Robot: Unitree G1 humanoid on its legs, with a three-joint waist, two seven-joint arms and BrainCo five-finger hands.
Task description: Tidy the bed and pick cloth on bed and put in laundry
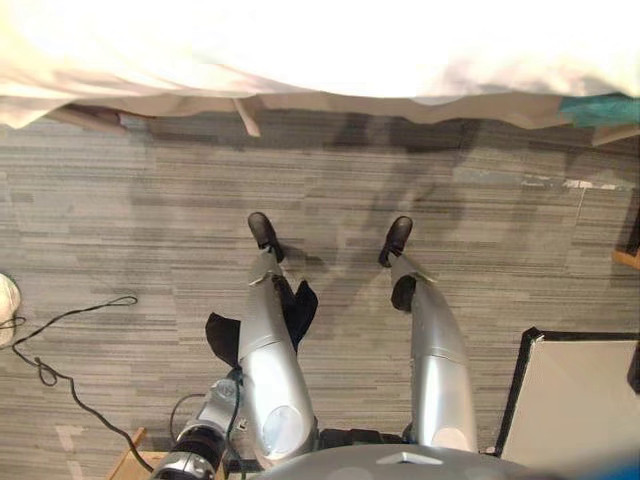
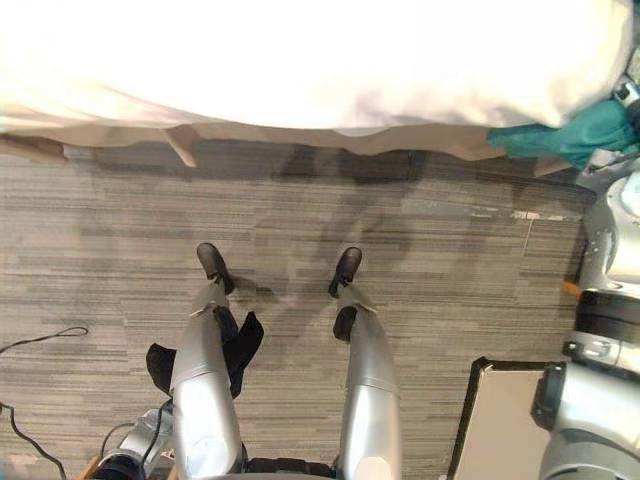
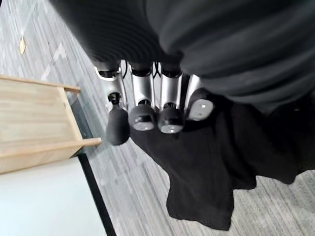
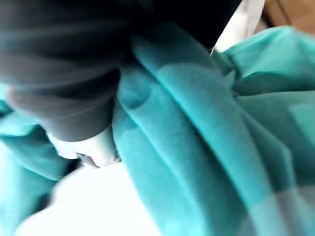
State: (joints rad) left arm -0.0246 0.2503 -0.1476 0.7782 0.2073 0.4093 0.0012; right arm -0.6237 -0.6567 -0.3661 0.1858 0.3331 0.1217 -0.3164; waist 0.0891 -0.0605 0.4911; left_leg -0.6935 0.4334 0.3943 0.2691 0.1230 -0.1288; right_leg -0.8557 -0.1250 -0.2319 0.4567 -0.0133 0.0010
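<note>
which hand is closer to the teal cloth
Right. The right hand is against the teal cloth at the bed's edge; the left hand hangs low over the floor, clutching a black cloth, well apart from it.

Strong light is washing out the white bed point(image 1: 320, 40) into near-featureless glare, and its near edge is throwing a soft dark band onto the evenly lit grey floor point(image 1: 120, 200). The teal cloth point(image 4: 206, 123) is glowing brightly, while the black cloth point(image 3: 197, 162) is reading as flat shadow.
</note>
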